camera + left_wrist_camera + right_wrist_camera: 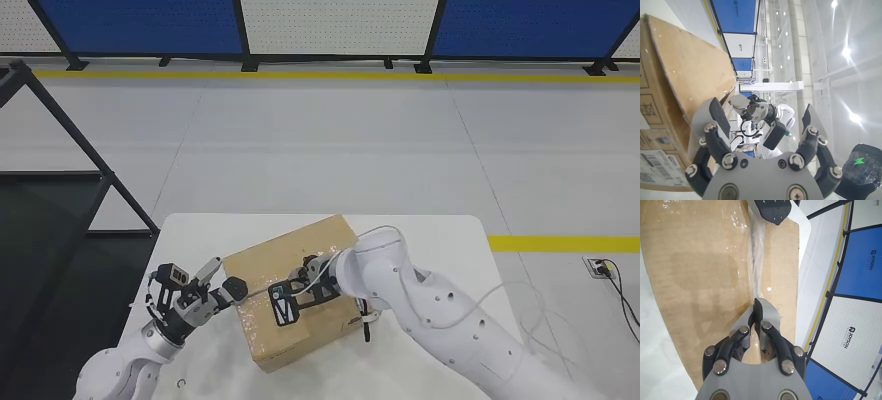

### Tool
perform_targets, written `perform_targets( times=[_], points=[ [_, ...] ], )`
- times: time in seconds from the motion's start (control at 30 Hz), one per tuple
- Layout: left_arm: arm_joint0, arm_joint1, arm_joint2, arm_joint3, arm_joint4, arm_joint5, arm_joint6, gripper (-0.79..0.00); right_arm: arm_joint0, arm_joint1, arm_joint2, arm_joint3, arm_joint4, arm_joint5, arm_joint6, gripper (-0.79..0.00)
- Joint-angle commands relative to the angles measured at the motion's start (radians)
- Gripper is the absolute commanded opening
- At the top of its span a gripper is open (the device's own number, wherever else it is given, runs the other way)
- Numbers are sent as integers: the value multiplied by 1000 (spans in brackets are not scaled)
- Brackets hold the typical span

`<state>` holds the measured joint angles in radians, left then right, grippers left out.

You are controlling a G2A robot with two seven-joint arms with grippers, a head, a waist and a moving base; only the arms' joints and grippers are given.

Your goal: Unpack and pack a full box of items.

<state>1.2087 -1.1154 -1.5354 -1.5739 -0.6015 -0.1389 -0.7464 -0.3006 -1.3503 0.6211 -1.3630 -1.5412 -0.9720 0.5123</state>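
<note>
A closed cardboard box [300,270] sits on the white table [430,240], its top seam covered with clear tape [755,256]. My right gripper [283,303] is shut, its tips [756,303] resting on that taped seam on the box top [696,266]. Whether tape is pinched between them I cannot tell. My left gripper [232,290] is open at the box's left edge, one finger [718,113] beside the box's upper edge [687,72] and nothing between the fingers. From the left wrist, the right gripper [745,108] appears farther off above the box.
A black metal frame [60,190] stands left of the table. Blue and white panels [340,25] line the back behind a yellow floor line. A white shipping label [657,166] is stuck on the box's side. Bare tabletop lies right of the box.
</note>
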Motion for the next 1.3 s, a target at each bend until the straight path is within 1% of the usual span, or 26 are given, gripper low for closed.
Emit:
perform_targets(
  times=[0.0, 0.2, 0.23, 0.3, 0.33, 0.37, 0.4, 0.8, 1.07, 1.27],
  points=[
    [-5, 0, 6, 8, 3, 3, 1, 0, 0, -2, 0, 4, -1, -1, 0, -785],
    [-17, -2, 19, 34, 11, 5, 4, 0, 1, -7, 1, 16, -4, -6, -1, -785],
    [-18, -2, 21, 37, 12, 4, 5, 0, 1, -8, 2, 17, -5, -5, 0, -708],
    [-21, -2, 24, 44, 14, 4, 9, 0, 0, -9, 5, 19, -6, -3, 0, -468],
    [-22, -2, 25, 47, 15, 3, 10, 0, -1, -9, 6, 19, -7, -2, -1, -200],
    [-23, -3, 27, 49, 16, 4, 10, 0, -3, -9, 8, 20, -8, -1, 0, -25],
    [-24, -3, 28, 51, 18, 3, 10, 0, -4, -9, 10, 20, -7, 0, 1, 0],
    [-30, -3, 38, 58, 26, 9, 14, 0, -27, -8, 38, 18, -6, 4, 3, 0],
    [-33, -3, 42, 59, 31, 10, 14, 0, -46, 1, 60, 1, -4, -40, 11, 0],
    [-32, -3, 43, 58, 30, 8, 17, 0, -47, 12, 51, -9, 27, -40, 31, 0]
  ],
)
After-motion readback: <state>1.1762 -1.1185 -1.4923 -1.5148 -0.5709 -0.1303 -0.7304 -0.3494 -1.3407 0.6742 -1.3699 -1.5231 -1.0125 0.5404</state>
